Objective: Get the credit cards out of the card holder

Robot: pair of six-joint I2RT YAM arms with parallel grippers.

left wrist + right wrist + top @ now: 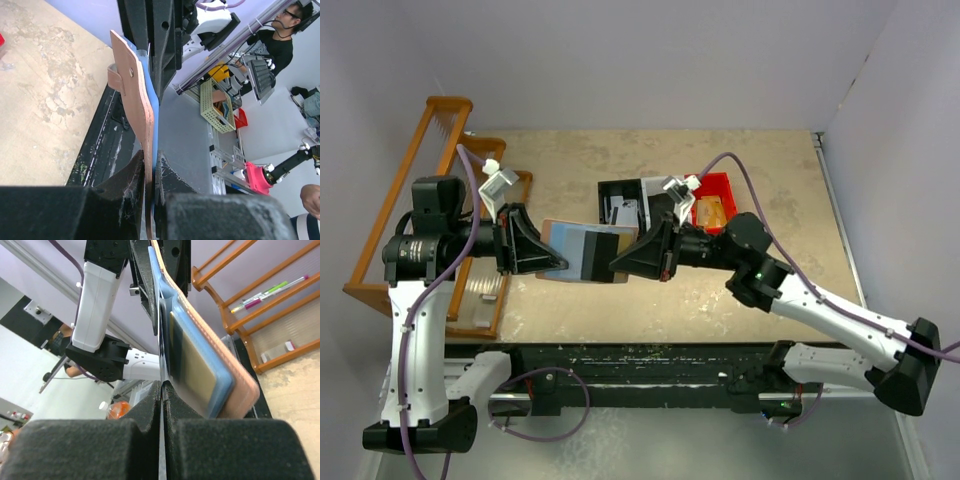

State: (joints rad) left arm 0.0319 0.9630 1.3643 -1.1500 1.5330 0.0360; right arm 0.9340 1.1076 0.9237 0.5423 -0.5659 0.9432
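A mottled beige table sits between white walls, with a wooden rack left and black bin and red bin behind. Above it the card holder hangs open, its left edge clamped by the left gripper. The right gripper pinches a dark credit card.

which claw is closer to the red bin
Right. The right claw is at the card holder's end nearer the red bin; the left claw grips its far end, by the wooden rack.

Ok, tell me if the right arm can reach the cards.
Likely yes: the right gripper has jaws shut on a thin card edge, and the left gripper holds the card holder clear of the table.
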